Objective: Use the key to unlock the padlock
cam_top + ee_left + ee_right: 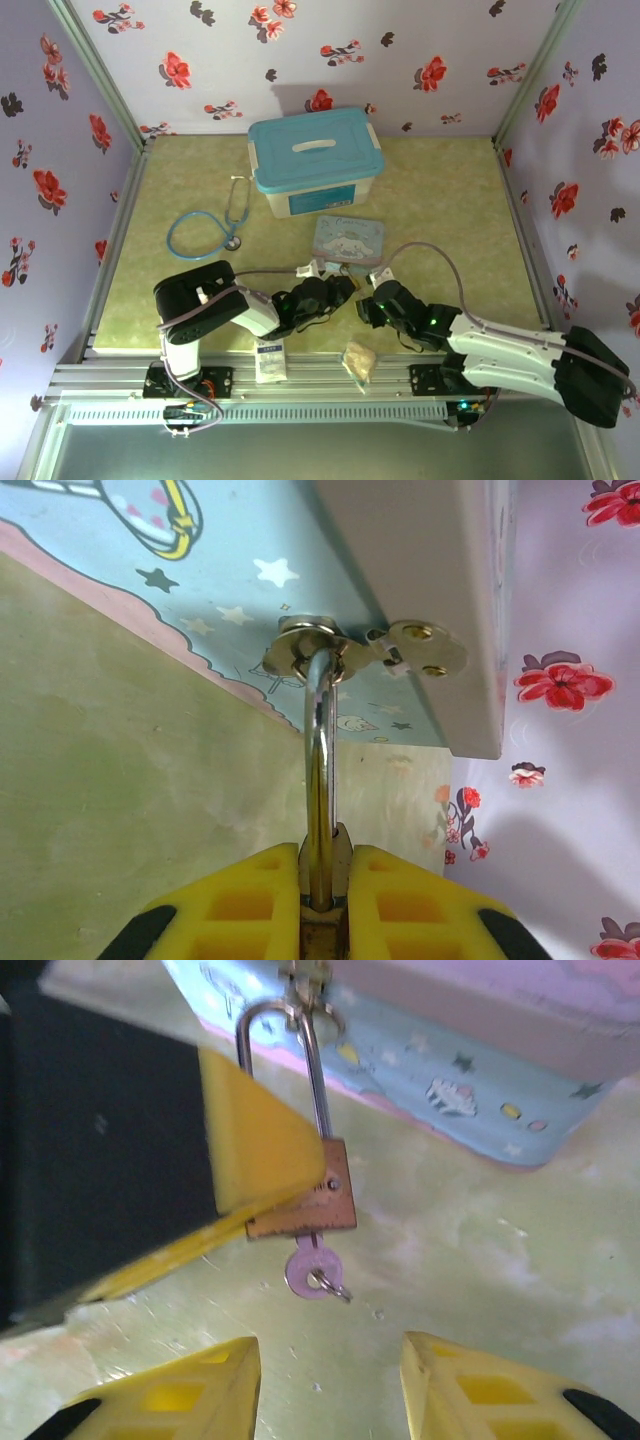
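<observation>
Left gripper (324,880) clamps the brass padlock (305,1208) by its body, with the silver shackle hooked through the hasp (312,652) on the cartoon tin (348,238). Key (312,1268) is stuck in the padlock's bottom keyhole. Right gripper (330,1365) has its jaws part open, near the key but not touching it.

Walls (420,40): you see lilac, red-flowered, behind and beside the storage box (315,150).
Mat (450,210): your yellow-green surface under it.
</observation>
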Robot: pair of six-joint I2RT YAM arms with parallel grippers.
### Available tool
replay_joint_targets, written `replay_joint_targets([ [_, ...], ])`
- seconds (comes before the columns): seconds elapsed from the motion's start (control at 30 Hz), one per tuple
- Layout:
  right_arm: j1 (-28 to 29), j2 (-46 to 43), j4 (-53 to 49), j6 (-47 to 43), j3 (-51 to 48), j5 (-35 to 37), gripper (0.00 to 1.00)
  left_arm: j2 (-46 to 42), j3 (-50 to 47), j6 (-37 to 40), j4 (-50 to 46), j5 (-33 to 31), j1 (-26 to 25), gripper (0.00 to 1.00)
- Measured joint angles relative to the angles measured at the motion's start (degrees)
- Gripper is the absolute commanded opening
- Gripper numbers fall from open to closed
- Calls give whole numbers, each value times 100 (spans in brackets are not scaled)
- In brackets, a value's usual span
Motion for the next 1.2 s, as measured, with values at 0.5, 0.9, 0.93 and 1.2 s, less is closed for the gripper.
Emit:
replay_joint_targets([
  [0.5,352,820,1259,-1084,39,566,30,-44,-17,0,-9,-4,4,0],
  [0.9,494,789,1097,-870,61,938,38,-46,-24,0,9,-13,7,0],
  [0.93,505,789,1084,-824,61,977,37,-46,-33,-2,15,-13,7,0],
  [1.2,710,1222,1075,-623,63,1224,38,-46,-79,-2,81,-13,7,0],
])
